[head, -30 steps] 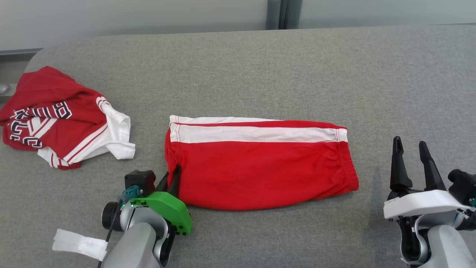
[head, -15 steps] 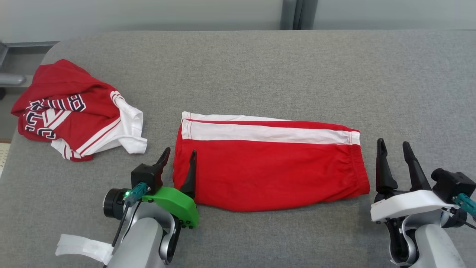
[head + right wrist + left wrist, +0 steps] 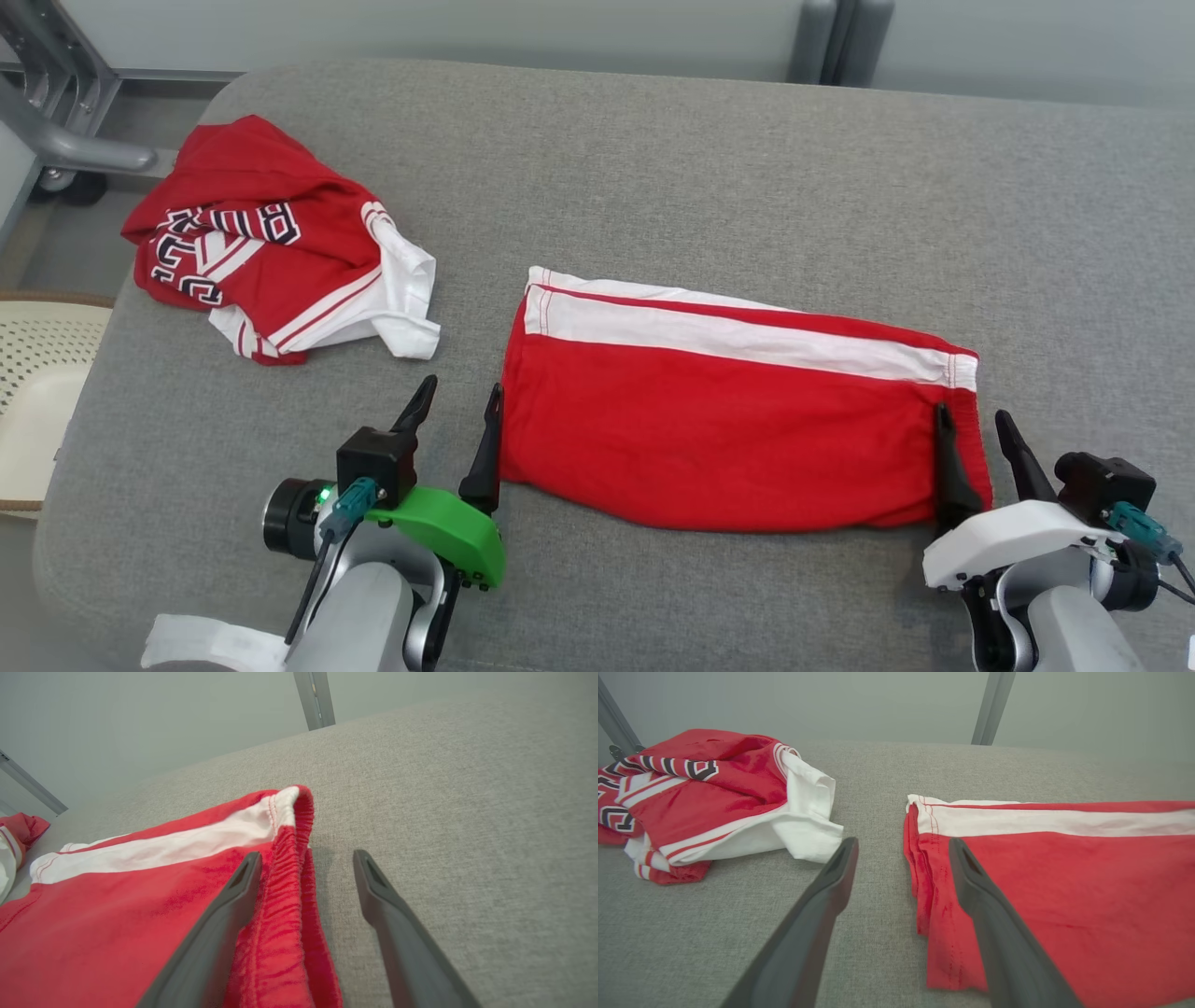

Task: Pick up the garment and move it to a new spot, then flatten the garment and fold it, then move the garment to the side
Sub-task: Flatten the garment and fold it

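The left hand (image 3: 462,385) has let go! A second ago its fingers were pinched shut on the hem corner of the red shorts (image 3: 728,429). Now they stand spread as wide as they go, gripping nothing. In the left wrist view the hem edge lies between the two fingers. The right-side finger crosses over the red cloth, and the left-side finger hangs over bare table (image 3: 747,187).

Over to the right hand (image 3: 971,412): it stood clear of the shorts, off beyond the waistband, and now it straddles that gathered waistband. It is just as wide open and just as empty, left-side finger over the cloth, right-side finger over grey table. Whether either hand touches the fabric cannot be told.

The head camera has swung too, so the whole scene sits further right and a little tilted. The shorts themselves lie as before, folded flat with the white stripe along the far edge, stretched from one hand to the other.

Around them, a crumpled red-and-white jersey (image 3: 271,243) lies ahead and to the left of the left hand. It is near the shorts but apart from them, its white sleeve just beyond the left-side fingertip. Past the jersey, off the table's corner, stands a grey metal frame (image 3: 56,131). A cream perforated object (image 3: 37,373) sits well out to the left of the left hand.
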